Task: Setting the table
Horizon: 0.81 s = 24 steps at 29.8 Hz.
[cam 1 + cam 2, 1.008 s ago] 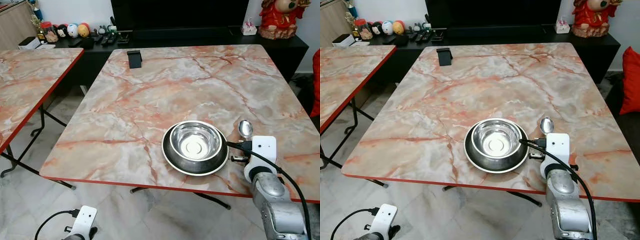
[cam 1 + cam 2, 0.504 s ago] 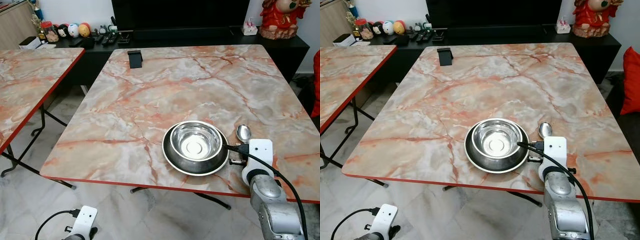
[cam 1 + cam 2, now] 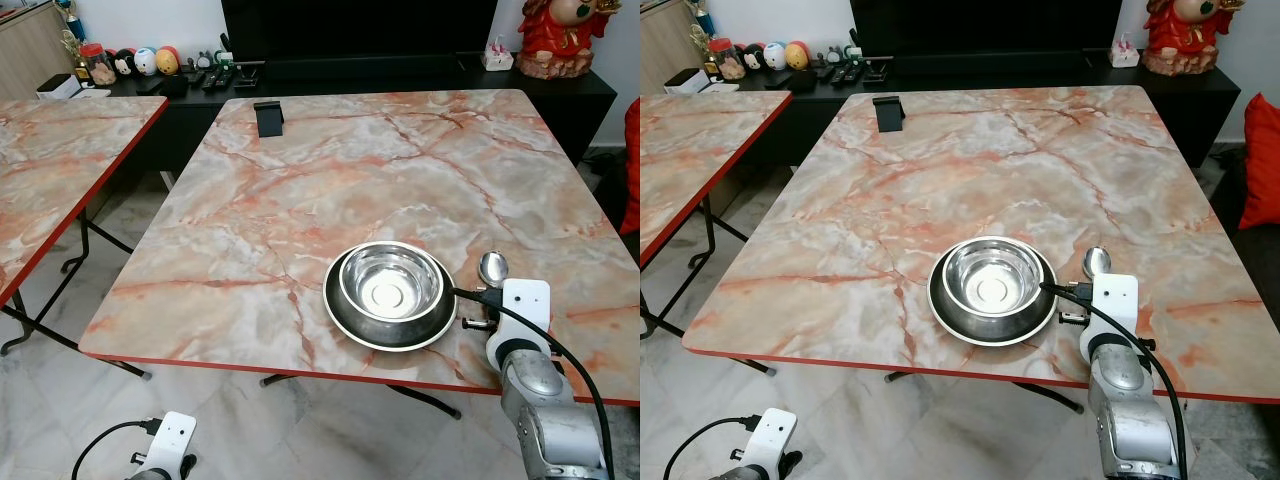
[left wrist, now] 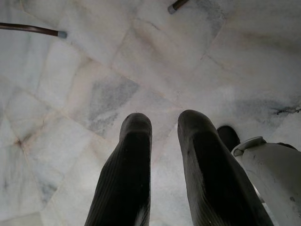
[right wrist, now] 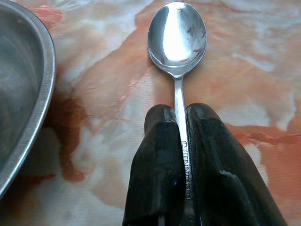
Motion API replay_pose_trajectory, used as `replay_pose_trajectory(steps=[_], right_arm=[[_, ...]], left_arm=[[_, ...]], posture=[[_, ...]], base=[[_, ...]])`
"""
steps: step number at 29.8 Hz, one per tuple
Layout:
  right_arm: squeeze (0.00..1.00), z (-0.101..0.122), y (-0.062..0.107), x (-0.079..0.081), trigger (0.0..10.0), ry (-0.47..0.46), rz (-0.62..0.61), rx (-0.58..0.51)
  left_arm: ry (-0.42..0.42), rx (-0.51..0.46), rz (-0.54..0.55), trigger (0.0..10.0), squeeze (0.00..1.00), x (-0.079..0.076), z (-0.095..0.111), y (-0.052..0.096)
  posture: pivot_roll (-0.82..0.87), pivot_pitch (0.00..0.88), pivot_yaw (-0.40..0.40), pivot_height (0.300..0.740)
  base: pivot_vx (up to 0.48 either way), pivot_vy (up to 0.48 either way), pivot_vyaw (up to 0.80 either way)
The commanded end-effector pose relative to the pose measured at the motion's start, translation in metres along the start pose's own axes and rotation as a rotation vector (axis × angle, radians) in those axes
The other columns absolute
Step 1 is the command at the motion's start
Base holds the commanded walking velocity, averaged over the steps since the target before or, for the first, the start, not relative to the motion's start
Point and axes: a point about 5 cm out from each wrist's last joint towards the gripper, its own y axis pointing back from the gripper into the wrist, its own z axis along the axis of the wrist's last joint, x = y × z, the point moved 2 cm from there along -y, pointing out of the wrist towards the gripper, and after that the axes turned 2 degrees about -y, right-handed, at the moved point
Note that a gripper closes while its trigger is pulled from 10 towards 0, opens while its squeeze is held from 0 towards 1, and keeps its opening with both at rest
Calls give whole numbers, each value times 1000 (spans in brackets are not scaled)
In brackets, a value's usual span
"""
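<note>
A steel bowl (image 3: 390, 283) sits in a dark round plate (image 3: 345, 318) near the front edge of the marble table (image 3: 300, 220). Just right of the plate lies a steel spoon (image 3: 493, 266), its bowl pointing away from me. In the right wrist view my right gripper (image 5: 181, 129) is shut on the spoon (image 5: 177, 37) handle, low over the tabletop, with the plate rim (image 5: 33, 94) beside it. My left gripper (image 4: 164, 127) hangs idle over the tiled floor, fingers slightly apart and holding nothing.
A small black stand (image 3: 268, 117) sits at the table's far left corner. A second marble table (image 3: 60, 150) stands to the left across a gap of floor. A black console (image 3: 400, 75) with remotes, toys and a red figurine (image 3: 560, 35) runs behind.
My right gripper has carried the spoon a little toward the table's near edge, then slightly to the right. The bowl and plate have not moved.
</note>
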Motion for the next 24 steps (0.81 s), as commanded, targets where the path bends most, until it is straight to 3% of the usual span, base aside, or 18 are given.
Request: replay_pose_trajectory(steps=[1,11,12,13,14,15,24], right_arm=[[0,-3,-2,3,10000,-16,8,16],[0,-5,-3,3,10000,-14,11,19],[369,-5,-4,3,10000,-14,11,18],[514,-4,-4,2,10000,-13,9,18],[569,-4,-4,2,10000,-12,7,15],[1000,-4,-4,1,10000,-11,6,13],[1000,-1,-4,4,10000,-8,11,9]], left_arm=[[-14,33,4,10000,0,2,-9,2],[-14,37,7,10000,0,5,-10,3],[-14,38,7,10000,0,5,-10,3],[-14,38,7,10000,0,5,-10,3],[-14,38,7,10000,0,5,-10,3],[-14,38,6,10000,0,5,-10,3],[-17,37,5,10000,0,4,-10,2]], posture=[[-38,0,84,724],[-37,0,85,724],[-37,0,85,724],[-37,0,85,724],[-39,0,86,724],[-39,0,85,724],[-38,0,86,724]], base=[[0,0,0],[0,0,0],[0,0,0],[0,0,0],[0,0,0],[0,0,0],[0,0,0]])
